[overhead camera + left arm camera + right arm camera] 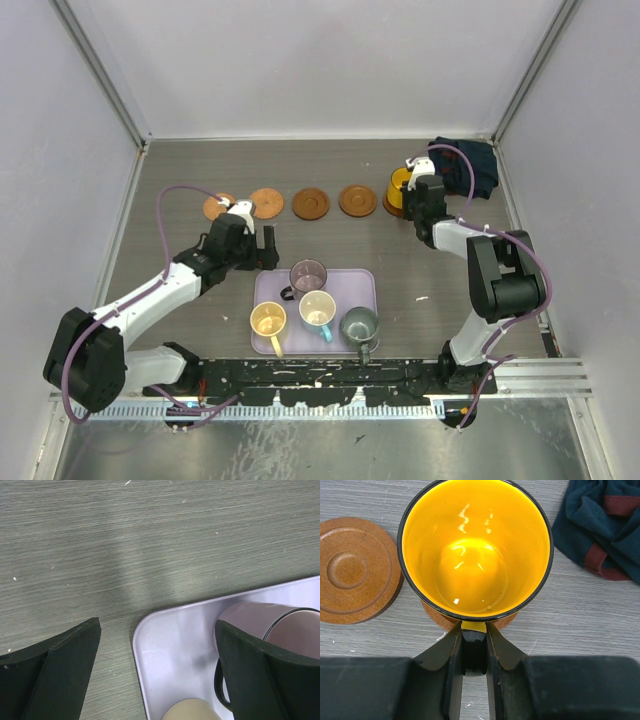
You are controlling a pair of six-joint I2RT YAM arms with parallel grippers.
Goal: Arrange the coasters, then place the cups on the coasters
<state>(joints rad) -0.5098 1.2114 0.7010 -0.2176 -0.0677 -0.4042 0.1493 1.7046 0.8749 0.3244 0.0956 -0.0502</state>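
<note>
1. We are looking down on a grey wood-grain tabletop point(200, 170) that pale walls are enclosing on three sides.
2. Five coasters point(310, 203) are lying in a row along the far side. Four are showing bare, and the fifth coaster point(436, 619) is sitting under the yellow-orange cup point(475, 550) at the right end.
3. The right jaws are pinching that cup's handle, nearly closed around it. We are judging this first placement as landed but not yet let go.
4. Four cups are waiting on the lavender tray point(362, 285): the purple cup point(308, 275), the cream-yellow cup point(267, 320), the white cup point(317, 308) with its blue handle and the grey-green cup point(359, 325).
5. The left jaws are standing wide open and holding nothing, hovering at the tray's far-left corner just beside the purple cup.
6. A dark cloth point(465, 165) is lying near the occupied coaster, beyond the right arm, and is not covering any bare coaster.
7. We are judging the crowded tray as the tight spot, since the cups are standing close together there.
</note>
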